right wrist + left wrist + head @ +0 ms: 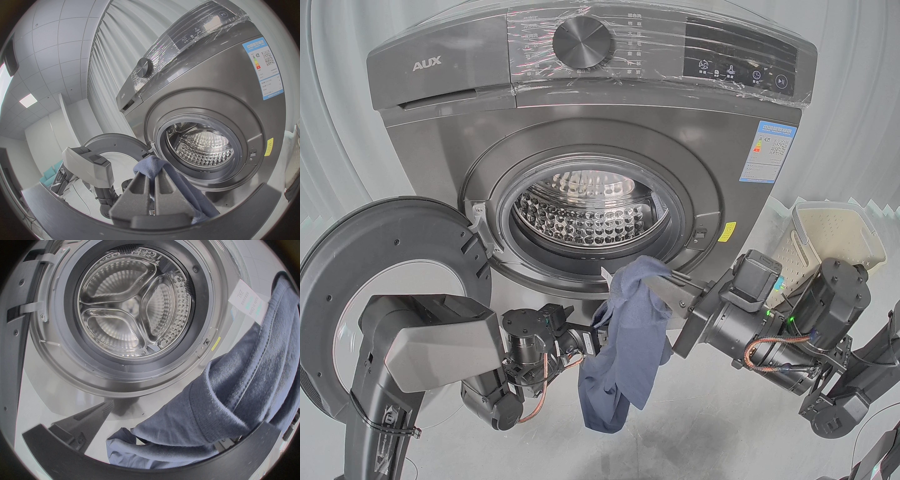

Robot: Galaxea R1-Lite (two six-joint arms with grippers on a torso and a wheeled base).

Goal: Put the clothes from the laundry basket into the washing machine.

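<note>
Two grippers meet at one dark blue knitted garment [631, 337] low in front of the machine. Nearest, the left gripper [592, 340] sits against the hanging cloth's left edge. Its jaws stand wide: one black finger [90, 419] shows clear of the fabric, while the cloth drapes across the side where the other finger would be, so a grip there cannot be made out. Just beyond, the right gripper [647, 282] comes in from the right with its two fingers pressed narrowly together, pinching the top of the garment. The fabric folds over the fingertips and hangs down in a long loose drop above the pale grey floor [706, 425], touching neither floor nor machine as far as can be seen. A small white tag [248, 301] sticks up from the garment's upper edge.

Behind the left arm, the round dark grey door [381, 244] stands swung fully open to the left on its hinge. Farther back is the grey front-loading washing machine [675, 137], its shiny perforated steel drum [581, 212] bare of clothes. The garment hangs just below and in front of the opening's lower rim, outside it. A yellow sticker [727, 231] sits right of the opening and a blue label [767, 151] above that. At the right, beside the machine, a cream perforated plastic laundry basket [837, 231] stands tilted behind the right arm; its contents cannot be seen. Topmost, a round metal dial [582, 42] sits under clear film
</note>
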